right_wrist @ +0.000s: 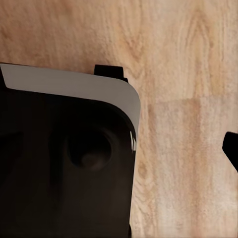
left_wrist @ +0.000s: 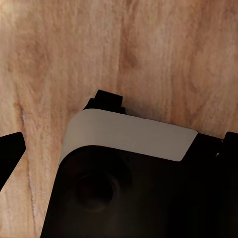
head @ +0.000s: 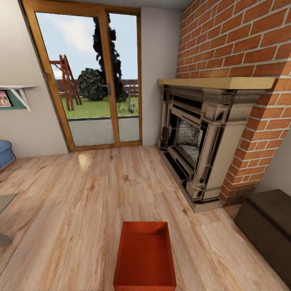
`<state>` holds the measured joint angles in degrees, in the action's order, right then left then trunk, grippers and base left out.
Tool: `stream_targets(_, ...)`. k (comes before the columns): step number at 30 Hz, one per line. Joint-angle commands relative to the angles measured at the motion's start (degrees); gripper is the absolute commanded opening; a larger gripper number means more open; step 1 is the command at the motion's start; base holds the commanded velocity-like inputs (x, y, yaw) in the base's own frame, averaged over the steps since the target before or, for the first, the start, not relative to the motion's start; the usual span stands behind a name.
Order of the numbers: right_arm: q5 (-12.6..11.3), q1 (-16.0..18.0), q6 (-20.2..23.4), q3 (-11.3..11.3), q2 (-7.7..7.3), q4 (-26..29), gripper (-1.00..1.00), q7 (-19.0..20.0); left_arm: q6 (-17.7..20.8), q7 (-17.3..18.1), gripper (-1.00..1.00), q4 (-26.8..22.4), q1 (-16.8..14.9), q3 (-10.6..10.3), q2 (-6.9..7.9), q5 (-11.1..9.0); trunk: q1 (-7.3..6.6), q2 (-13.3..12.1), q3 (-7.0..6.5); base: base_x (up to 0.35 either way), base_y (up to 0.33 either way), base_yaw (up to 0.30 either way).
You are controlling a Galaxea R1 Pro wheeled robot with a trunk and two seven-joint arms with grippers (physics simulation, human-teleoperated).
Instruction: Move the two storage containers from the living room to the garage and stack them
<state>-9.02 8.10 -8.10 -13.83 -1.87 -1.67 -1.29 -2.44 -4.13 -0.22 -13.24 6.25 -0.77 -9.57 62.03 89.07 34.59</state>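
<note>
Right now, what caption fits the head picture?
Red-orange rectangular bin lying on light wood-plank floor near brick fireplace.

Smooth, matt red-orange plastic for the storage container point(head: 144, 258). Light wood planks with a slight sheen for the floor point(head: 81, 194). Rough red brick point(head: 242, 36) around the fireplace, pale wooden mantel point(head: 214, 83) above.

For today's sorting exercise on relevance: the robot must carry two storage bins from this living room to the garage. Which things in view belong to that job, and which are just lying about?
Belongs to the job:
- storage container, red-orange, lidless
- wood-plank floor it rests on

Just lying about:
- brick fireplace
- glass door
- dark ottoman
- wall shelf
- blue sofa edge
</note>
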Motion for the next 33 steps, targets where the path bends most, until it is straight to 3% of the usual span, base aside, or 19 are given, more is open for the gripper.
stream_targets(1, -0.6, 0.1, -0.3, -0.5, 0.02, -0.2, 1.0, 0.0, -0.2, -0.1, 1.0, 0.0, 0.0, 0.4, -0.02, -0.1, -0.01, 0.0, 0.15, 0.0, 0.0, 0.0)
stream_targets(33, -0.6, 0.1, -0.3, -0.5, 0.02, -0.2, 1.0, 0.0, -0.2, -0.1, 1.0, 0.0, 0.0, 0.4, -0.02, -0.1, -0.01, 0.0, 3.08, 0.0, 0.0, 0.0)
